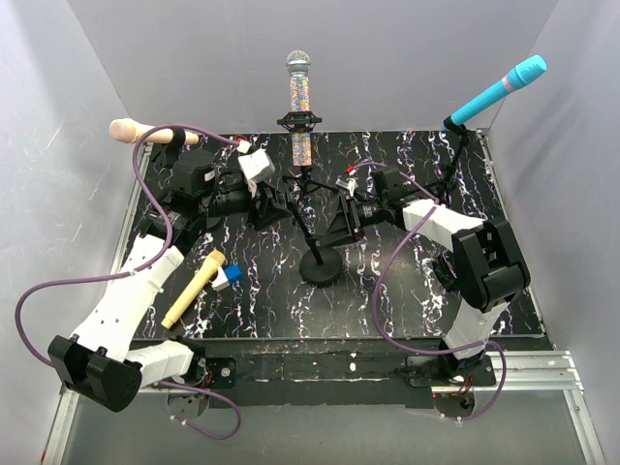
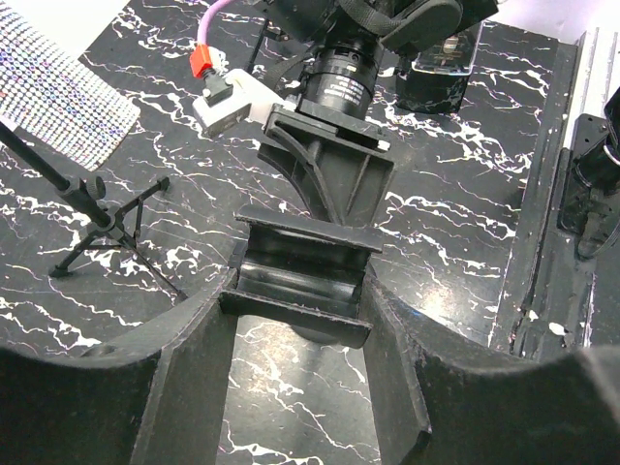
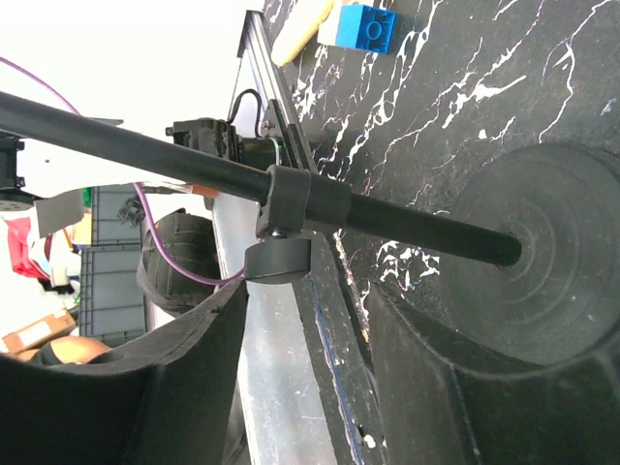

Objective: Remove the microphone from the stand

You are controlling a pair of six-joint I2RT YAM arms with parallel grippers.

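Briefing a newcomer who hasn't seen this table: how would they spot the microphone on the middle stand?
On the black marbled table, find the middle stand of the three at the back. Its microphone, unlike the teal mic, beige mic and loose yellow mic, glitters with multicoloured sparkles under a silver head.

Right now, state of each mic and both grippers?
glitter microphone: upright, clipped in the centre stand.
blue microphone: tilted, clipped in the right rear stand.
beige microphone: raised off the table, left rear.
yellow microphone: lying flat on the table.
left gripper: jaws apart; grip unclear.
right gripper: open, empty front stand's pole just ahead.
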